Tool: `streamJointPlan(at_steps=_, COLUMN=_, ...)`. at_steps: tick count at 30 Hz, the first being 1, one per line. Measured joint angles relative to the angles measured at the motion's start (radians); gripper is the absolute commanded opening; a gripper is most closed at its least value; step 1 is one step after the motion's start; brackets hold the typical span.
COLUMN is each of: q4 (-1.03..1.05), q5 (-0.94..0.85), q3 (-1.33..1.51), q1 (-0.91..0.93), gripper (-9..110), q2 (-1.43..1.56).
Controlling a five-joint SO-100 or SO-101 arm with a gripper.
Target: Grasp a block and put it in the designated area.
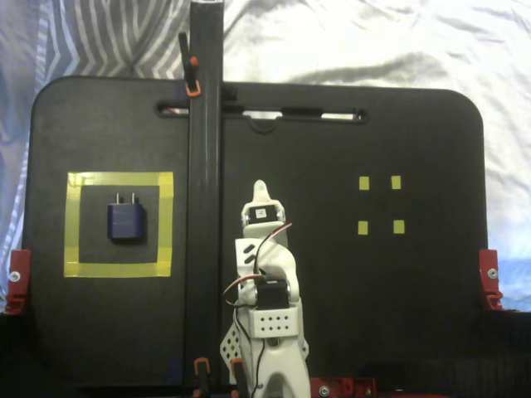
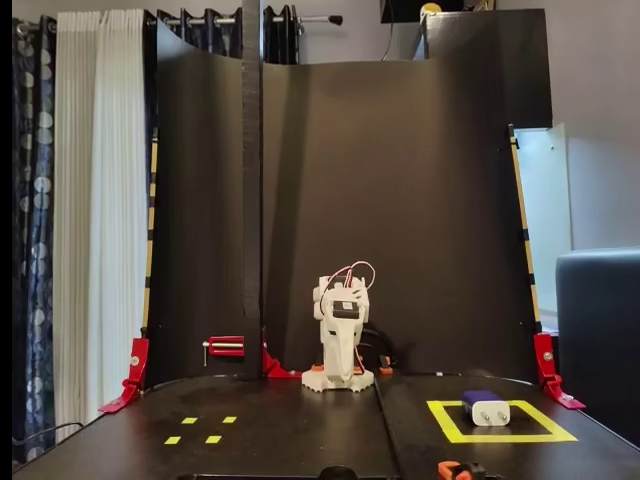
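The block (image 1: 126,221) is lying flat inside the yellow square (image 1: 119,269) on the table (image 1: 348,290), clear of the tape on every side, its prongs pointing away from the arm's side. The arm is sitting folded at centre, well apart; its fingers (image 1: 260,192) are looking closed and holding nothing.

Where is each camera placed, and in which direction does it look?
A fixed view: overhead, looking straight down on the board; the folded arm shows from above, its gripper pointing toward the top edge.
A fixed view: low at the board's front edge, looking level at the arm and the black backdrop.
Shared: the arm, the block inside the yellow square, and four small yellow marks.
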Motion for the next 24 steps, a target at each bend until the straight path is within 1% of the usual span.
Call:
streamJointPlan(at_steps=7, q4=0.034, q5=0.0, q3=0.0, q1=0.009, gripper=0, q2=0.005)
streamJointPlan(at_steps=24, q4=0.041, q5=0.0, q3=0.0, q1=0.023, gripper=0, q2=0.008)
